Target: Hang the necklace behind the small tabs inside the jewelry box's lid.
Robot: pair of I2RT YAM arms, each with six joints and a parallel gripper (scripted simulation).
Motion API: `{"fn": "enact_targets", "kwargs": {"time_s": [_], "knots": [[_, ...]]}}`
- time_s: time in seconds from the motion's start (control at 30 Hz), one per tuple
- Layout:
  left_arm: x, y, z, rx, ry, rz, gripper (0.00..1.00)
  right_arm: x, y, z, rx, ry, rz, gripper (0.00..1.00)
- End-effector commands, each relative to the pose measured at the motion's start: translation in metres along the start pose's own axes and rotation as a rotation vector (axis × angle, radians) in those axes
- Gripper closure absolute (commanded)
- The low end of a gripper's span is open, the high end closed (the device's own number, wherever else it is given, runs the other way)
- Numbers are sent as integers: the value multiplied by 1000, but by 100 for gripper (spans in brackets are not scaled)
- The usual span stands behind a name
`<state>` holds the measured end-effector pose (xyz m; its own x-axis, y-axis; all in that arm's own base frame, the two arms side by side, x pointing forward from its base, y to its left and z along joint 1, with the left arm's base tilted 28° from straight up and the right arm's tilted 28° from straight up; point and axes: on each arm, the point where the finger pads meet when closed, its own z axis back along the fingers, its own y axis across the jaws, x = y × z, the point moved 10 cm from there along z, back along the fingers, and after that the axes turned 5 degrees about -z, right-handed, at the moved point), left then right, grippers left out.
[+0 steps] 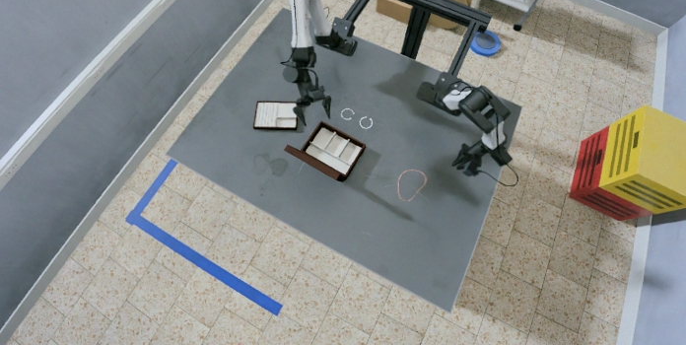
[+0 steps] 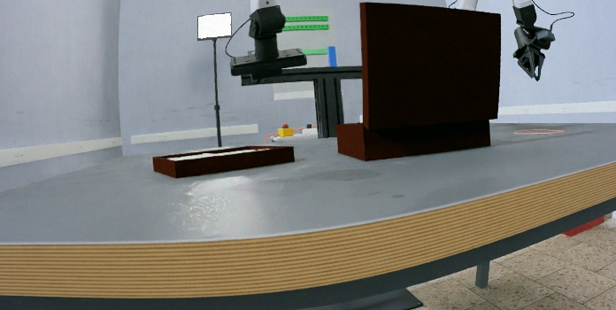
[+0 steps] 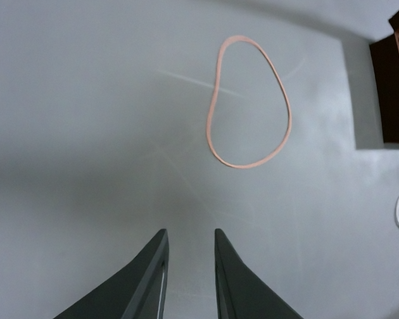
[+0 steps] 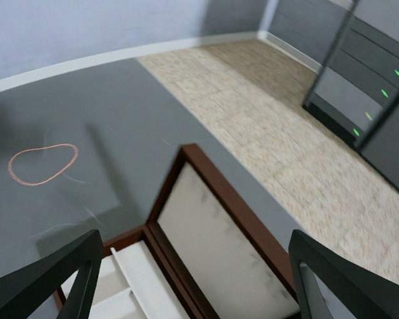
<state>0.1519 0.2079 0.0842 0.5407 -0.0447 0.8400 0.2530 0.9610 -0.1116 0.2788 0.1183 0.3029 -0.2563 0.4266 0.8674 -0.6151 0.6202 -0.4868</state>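
Observation:
The pink necklace lies on the table as a closed, uneven loop. The dark brown jewelry box stands beside it with its lid raised. Tabs on the pale lining are only faint, blurred shapes in the right wrist view. My left gripper is partly open and empty, above the table to one side of the necklace. My right gripper is wide open and empty, high near the box's corner.
A shallow brown tray with a white lining lies near the box, under the right gripper's side. Two small white open rings lie beside the box; one ring shows in the left wrist view. A black frame stands behind the table.

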Motion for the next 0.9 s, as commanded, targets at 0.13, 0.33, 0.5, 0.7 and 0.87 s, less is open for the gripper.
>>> {"fn": "enact_targets", "kwargs": {"time_s": [0.13, 0.33, 0.5, 0.7, 0.87], "knots": [[18, 4, -44, 54, 269, 111, 75, 22, -37, 18, -188, 28, -158, 0], [29, -9, -68, 54, 350, 113, 75, 24, -48, 24, -233, 50, -211, 0], [41, -22, -102, 75, 441, 125, 75, 34, -68, 38, -350, 35, -275, 0], [60, -45, -138, 208, 527, 158, 75, 37, -87, 54, -477, 56, -404, 0], [74, -72, -165, 296, 539, 159, 75, 42, -100, 67, -569, 50, -480, 0]]}}
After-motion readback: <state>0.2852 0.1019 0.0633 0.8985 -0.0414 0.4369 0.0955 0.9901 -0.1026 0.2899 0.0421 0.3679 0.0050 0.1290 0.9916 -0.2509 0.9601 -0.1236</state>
